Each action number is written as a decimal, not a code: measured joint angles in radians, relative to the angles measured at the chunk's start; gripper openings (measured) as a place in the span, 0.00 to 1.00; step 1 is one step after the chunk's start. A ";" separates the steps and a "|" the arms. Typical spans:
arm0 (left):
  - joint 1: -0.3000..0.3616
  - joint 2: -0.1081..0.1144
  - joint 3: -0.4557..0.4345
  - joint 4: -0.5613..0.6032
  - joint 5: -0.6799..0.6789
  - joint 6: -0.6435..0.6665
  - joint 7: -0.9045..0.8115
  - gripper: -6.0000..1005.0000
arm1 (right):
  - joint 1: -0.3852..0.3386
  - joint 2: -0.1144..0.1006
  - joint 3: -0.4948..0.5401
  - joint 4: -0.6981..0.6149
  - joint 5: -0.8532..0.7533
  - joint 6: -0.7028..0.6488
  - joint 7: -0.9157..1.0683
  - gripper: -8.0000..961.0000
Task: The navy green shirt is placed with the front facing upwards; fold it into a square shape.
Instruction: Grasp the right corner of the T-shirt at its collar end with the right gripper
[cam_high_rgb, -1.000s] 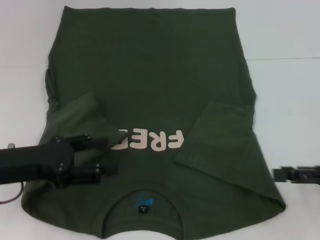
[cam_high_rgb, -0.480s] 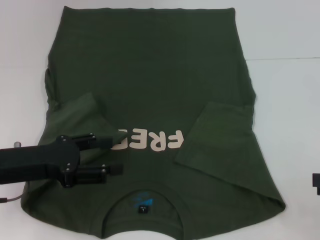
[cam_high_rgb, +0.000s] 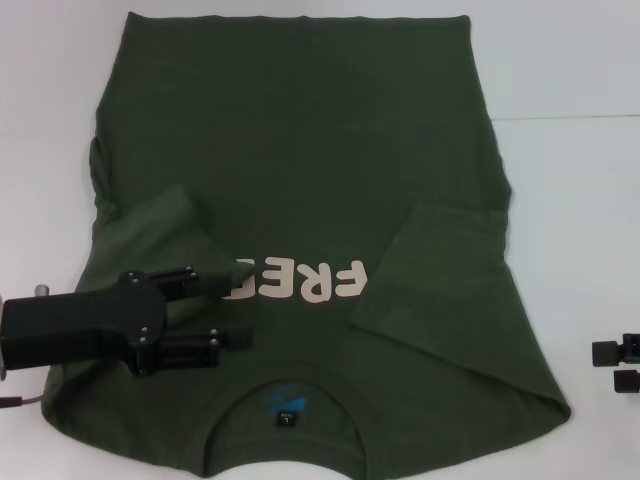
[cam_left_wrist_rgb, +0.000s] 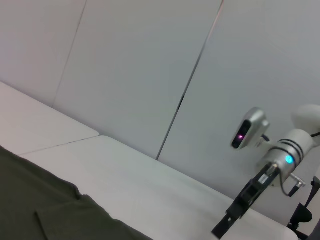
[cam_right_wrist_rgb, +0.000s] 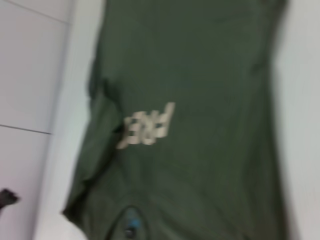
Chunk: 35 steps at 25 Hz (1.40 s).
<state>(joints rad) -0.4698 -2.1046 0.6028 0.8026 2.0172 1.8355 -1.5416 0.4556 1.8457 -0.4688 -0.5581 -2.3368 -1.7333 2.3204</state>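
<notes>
A dark olive-green T-shirt (cam_high_rgb: 300, 200) lies flat and face up on a white worktop (cam_high_rgb: 580, 180), collar toward the near edge and hem toward the far edge, filling most of the middle.

At the left, the left gripper (cam_high_rgb: 232, 308) reaches in from the near-left side over the shirt, just left of the chest print. Its two fingers are spread apart with nothing between them. They do not touch the cloth. Beside it, the left sleeve (cam_high_rgb: 160, 235) is folded inward onto the chest and covers the end of the cream lettering (cam_high_rgb: 300, 282), of which "FREE" shows upside down from the head camera.

At the near edge, the round collar (cam_high_rgb: 285, 405) shows a blue inner label.

Further right, the right sleeve (cam_high_rgb: 440, 280) is also folded inward onto the body. At the near-right edge, off the shirt, the right gripper (cam_high_rgb: 622, 365) peeks into view with its fingers parted and empty.

Judged from this, both sleeves are turned in; folding the long body up into a square remains.
</notes>
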 joint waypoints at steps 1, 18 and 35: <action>0.000 -0.001 0.000 0.001 0.000 0.000 0.000 0.83 | 0.007 0.002 0.000 0.000 -0.021 0.013 0.009 0.97; -0.004 -0.015 0.000 -0.004 0.001 -0.009 0.035 0.83 | 0.083 0.024 -0.032 -0.008 -0.143 0.073 0.162 0.97; 0.003 -0.013 0.000 -0.001 -0.003 -0.007 0.037 0.83 | 0.194 0.010 -0.237 -0.078 -0.151 0.045 0.441 0.96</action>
<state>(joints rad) -0.4670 -2.1174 0.6028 0.8013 2.0137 1.8288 -1.5047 0.6499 1.8560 -0.7057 -0.6365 -2.4874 -1.6880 2.7609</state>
